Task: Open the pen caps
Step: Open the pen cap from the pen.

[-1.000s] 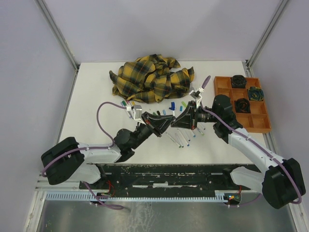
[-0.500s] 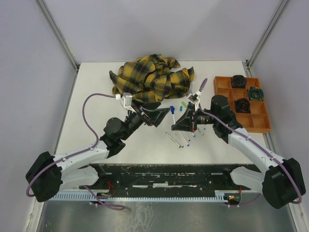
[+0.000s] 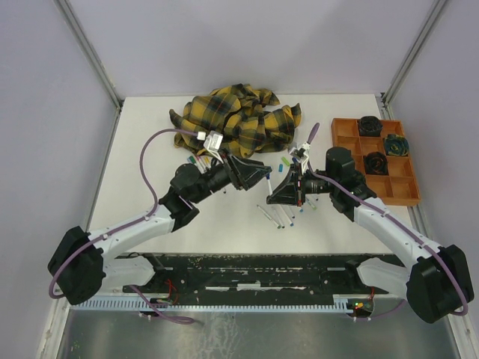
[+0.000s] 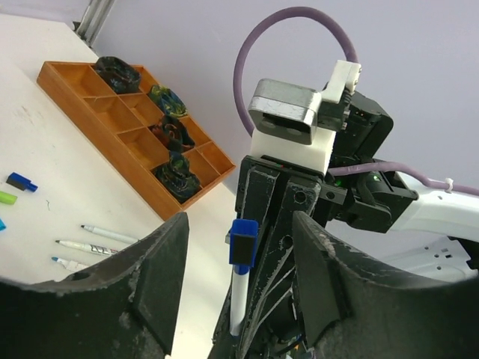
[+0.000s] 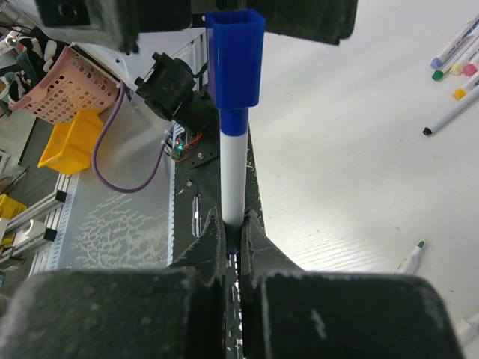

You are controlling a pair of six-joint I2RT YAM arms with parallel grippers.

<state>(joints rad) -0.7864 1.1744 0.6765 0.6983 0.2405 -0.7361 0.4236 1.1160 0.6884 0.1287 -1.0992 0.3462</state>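
The right jaws are clamped tight on the lower end of a pen. Its white barrel sticks straight out from between them, raised off the surface. A blue cap is seated on the barrel's far end, well out from the jaw tips. The left jaws stand wide and straddle that cap. In the left wrist view it sits roughly midway in their gap with clear space on either side, so they grip nothing. The left arm and the right arm meet here tip to tip, the two sets of jaws facing each other with the pen between them. Just under the right jaws, several loose pens lie side by side on the surface, their small coloured tips bare. Just beyond both sets of jaws a few loose caps in blue and green lie scattered. More small coloured pieces lie behind the left jaws beside that arm's wrist, too small to tell apart. Well beyond the jaws a plaid cloth lies crumpled in a heap. On the outer side of the right jaws an orange tray rests on the surface, divided into compartments. Dark rolled things sit in several of those compartments.
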